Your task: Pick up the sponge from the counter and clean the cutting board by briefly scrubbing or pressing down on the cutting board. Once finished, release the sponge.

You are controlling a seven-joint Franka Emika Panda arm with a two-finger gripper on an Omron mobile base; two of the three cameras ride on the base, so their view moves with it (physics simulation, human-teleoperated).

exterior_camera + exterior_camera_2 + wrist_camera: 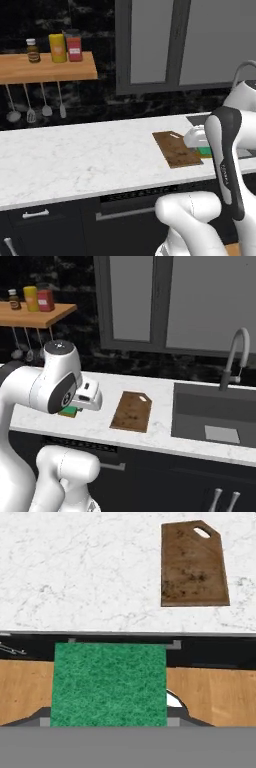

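Green sponge (110,684) is sitting clamped in the pincer (109,722), lifted off the white surface (75,577) — the cutting board (194,566) is lying ahead and rightward, its long axis running away.

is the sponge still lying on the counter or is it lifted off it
Lifted. In the hand view the sponge sits close to the camera, over the counter edge with floor behind it. The right base view shows it under the gripper; fingers hidden.

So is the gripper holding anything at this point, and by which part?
Yes, the sponge. Its green face fills the space between the fingers in the hand view, so the gripper seems to clamp its two side edges; the contact itself is hidden.
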